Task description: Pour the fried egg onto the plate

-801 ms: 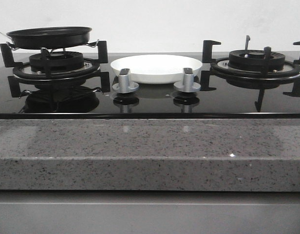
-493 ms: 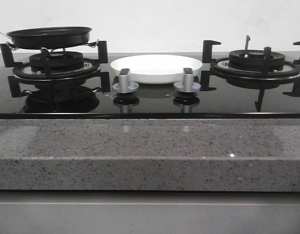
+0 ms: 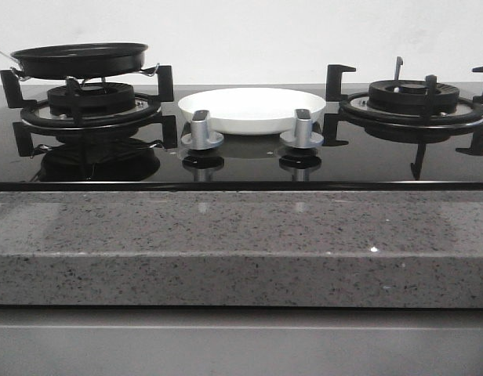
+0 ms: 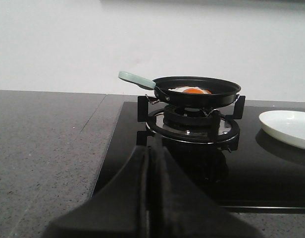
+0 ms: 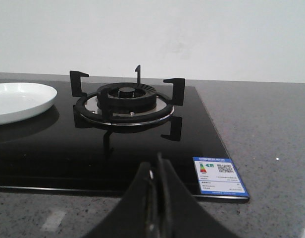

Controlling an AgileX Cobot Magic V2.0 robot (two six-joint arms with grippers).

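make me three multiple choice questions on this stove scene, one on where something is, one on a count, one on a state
1. Where does the round black frying pan sit?
A. on the left burner grate
B. on the right burner grate
C. on the grey stone counter

2. How many silver control knobs stand in front of the round glossy white plate?
A. one
B. two
C. four

3. What state is the left gripper in?
A. wide open
B. shut on the pan handle
C. shut, holding nothing

Key: 1 A, the front view shows the pan on the left grate, with the fried egg in it in the left wrist view. 2 B, one knob and another. 3 C, its fingers meet short of the stove.
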